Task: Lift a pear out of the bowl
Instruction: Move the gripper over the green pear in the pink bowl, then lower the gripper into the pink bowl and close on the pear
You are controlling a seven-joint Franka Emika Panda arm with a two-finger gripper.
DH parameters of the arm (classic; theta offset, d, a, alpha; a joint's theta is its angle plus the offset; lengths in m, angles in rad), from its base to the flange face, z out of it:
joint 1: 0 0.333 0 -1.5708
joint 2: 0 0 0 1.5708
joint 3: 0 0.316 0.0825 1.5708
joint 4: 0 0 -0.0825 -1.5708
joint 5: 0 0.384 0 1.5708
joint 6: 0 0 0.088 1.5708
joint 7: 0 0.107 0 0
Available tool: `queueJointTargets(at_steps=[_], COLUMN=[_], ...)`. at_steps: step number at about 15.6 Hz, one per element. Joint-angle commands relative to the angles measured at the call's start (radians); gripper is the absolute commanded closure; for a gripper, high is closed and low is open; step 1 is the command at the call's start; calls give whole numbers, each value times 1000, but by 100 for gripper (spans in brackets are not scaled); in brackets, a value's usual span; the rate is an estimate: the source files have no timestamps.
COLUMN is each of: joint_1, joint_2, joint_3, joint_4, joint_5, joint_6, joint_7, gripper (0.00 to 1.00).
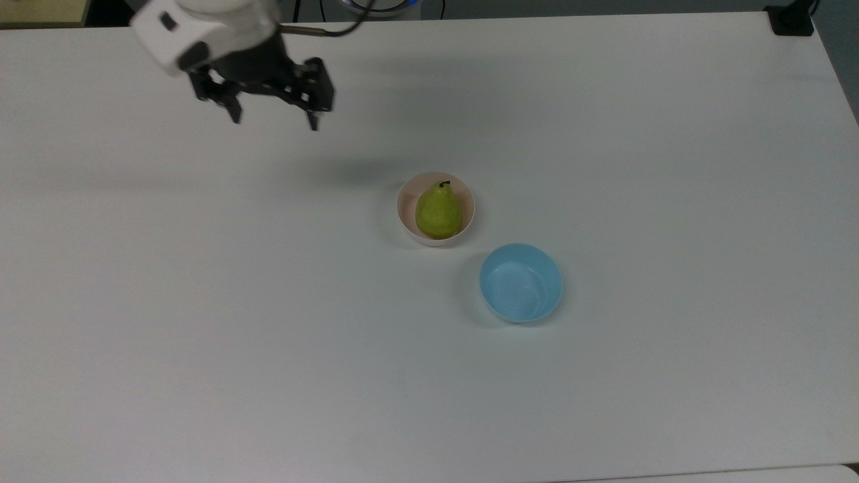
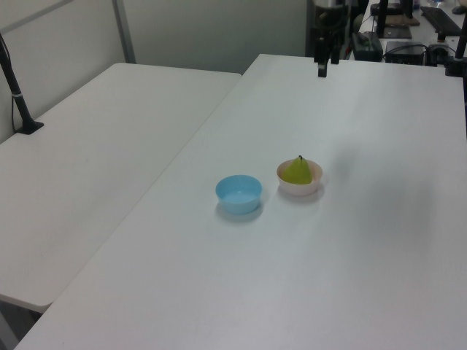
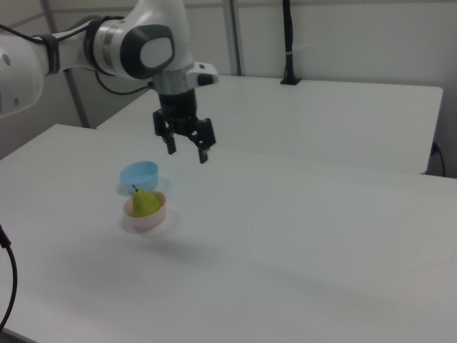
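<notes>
Two small bowls sit near the middle of the white table (image 1: 201,322), and only one matters: the round pale pink bowl (image 1: 403,209) with a whitish outside, which holds the small yellow-green speckled pear (image 1: 437,210). The pear stands nearly upright in it, its short dark stem uppermost, its body taking up much of the bowl's hollow.

The black two-finger gripper (image 1: 274,122) on the white arm hangs above the table well apart from the bowl, toward the top view's upper left. Its fingers are spread wide and hold nothing. In the right view the gripper (image 3: 186,154) shows above and to the right view's right of the pear (image 3: 145,202).

By the look of it the approach step is in hand and no grasp has begun. The next move likely calls for carrying the gripper over the pear, then lowering it so the fingers straddle the fruit's body inside the rim without knocking the bowl.

Just beside the pink bowl, not touching it, lies the slightly larger light blue round bowl (image 1: 521,282), empty. It lies on the far side from the gripper, so nothing seems to bar the path; the pink rim itself looks the tightest constraint.
</notes>
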Motion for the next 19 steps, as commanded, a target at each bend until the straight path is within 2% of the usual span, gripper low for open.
queueJointTargets(at_steps=[1,3,7,10,12,15,17,18,19], joint_1=[128,202,290,313,319,319,321,330,336], joint_2=[8,66,148,214,249,265,271,280,283], joint_3=[-6,-6,-8,-8,-8,-8,-8,-8,-8], joint_4=[-12,-11,-32,-34,-35,-45,-49,-51,-52], joint_5=[25,42,28,17,-15,-21,-23,-23,-23], joint_6=[44,45,99,134,139,139,150,169,182], joint_7=[-14,-15,-19,-19,-19,-38,-43,-34,-32], gripper=[0,0,0,0,0,21,23,28,47])
